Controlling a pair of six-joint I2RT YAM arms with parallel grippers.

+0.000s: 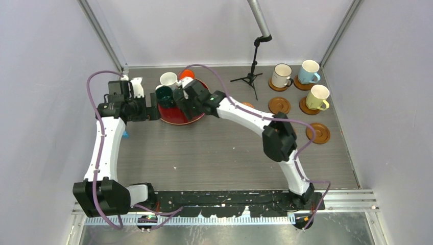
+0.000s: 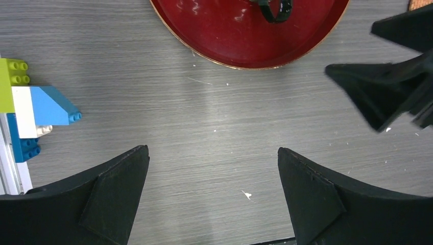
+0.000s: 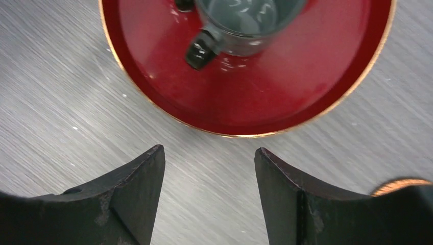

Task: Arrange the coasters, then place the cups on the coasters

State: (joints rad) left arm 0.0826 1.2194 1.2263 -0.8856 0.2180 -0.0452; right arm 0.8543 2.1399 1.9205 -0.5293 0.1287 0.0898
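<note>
A red tray (image 1: 171,115) at the back left holds a white cup (image 1: 167,79), an orange cup (image 1: 187,74) and a dark teal cup (image 1: 164,95). The dark teal cup (image 3: 245,18) has its handle toward my right gripper (image 3: 208,155). That gripper is open and empty over bare table just off the tray's rim (image 3: 240,133). My left gripper (image 2: 213,153) is open and empty left of the tray (image 2: 245,41). At the back right, cream (image 1: 281,75), light blue (image 1: 308,71) and pale yellow (image 1: 317,97) cups stand on coasters. At least three coasters (image 1: 279,105) (image 1: 317,132) lie bare.
A small black tripod (image 1: 250,76) stands at the back centre under a grey pole. Coloured toy bricks (image 2: 30,104) lie by the left wall. One coaster's edge (image 3: 403,184) shows beside the right fingers. Walls close off three sides.
</note>
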